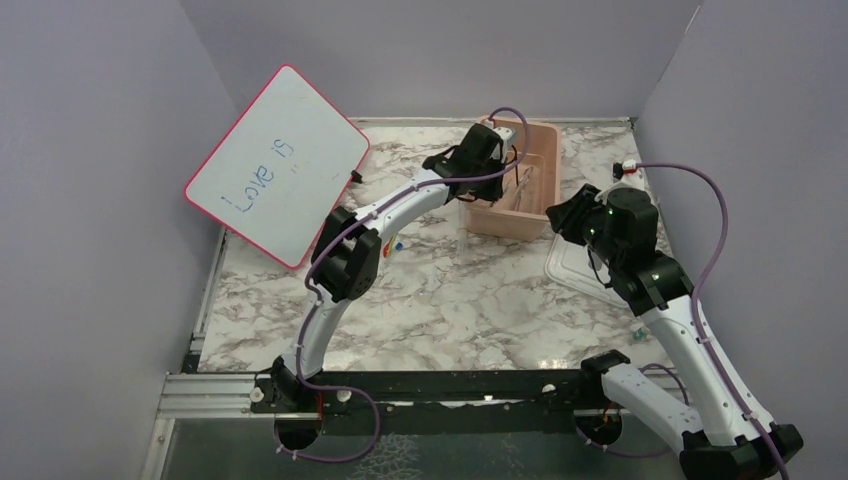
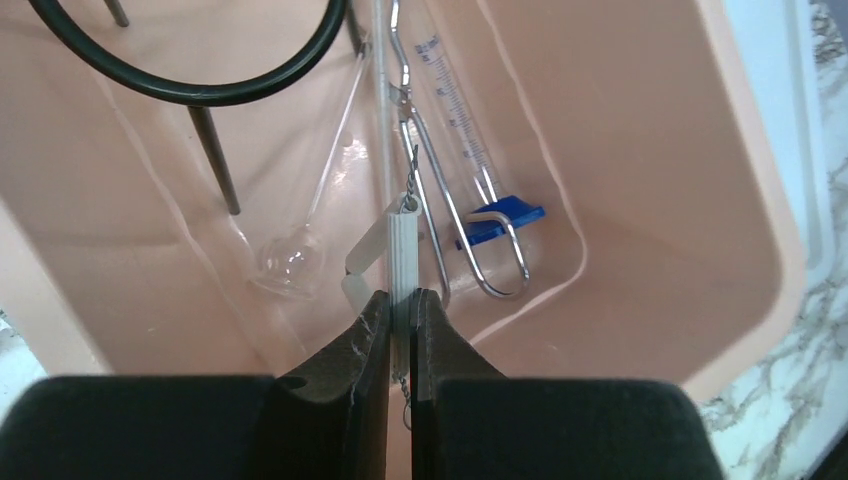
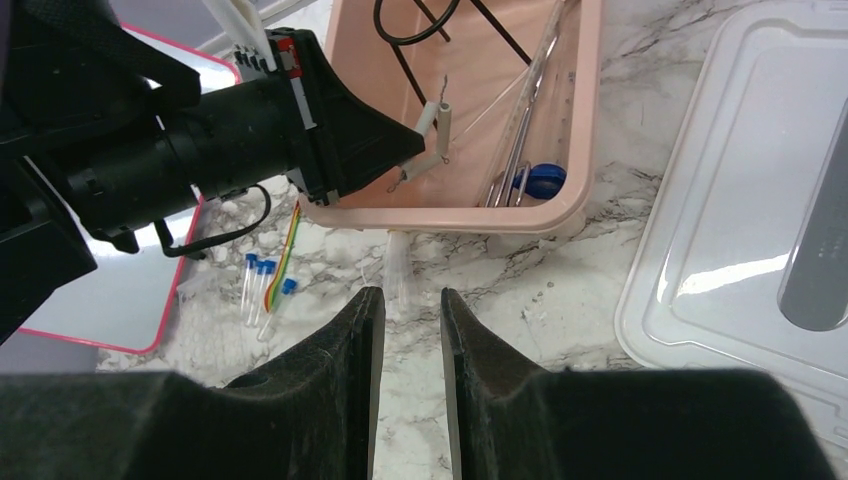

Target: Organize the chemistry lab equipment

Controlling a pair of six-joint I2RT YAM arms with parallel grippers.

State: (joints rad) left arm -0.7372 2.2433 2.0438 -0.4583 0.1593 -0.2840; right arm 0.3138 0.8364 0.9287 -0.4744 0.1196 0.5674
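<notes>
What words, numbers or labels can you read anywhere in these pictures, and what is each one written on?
"Love is": handwritten in blue on the whiteboard.
A scale with small figures is printed on the graduated clear tube lying in the pink tub, but it is too blurred to read.
No other text can be made out in any view.

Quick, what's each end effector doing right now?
Left end effector: closed on a white-handled wire tool.
Right end effector: open, holding nothing.
</notes>
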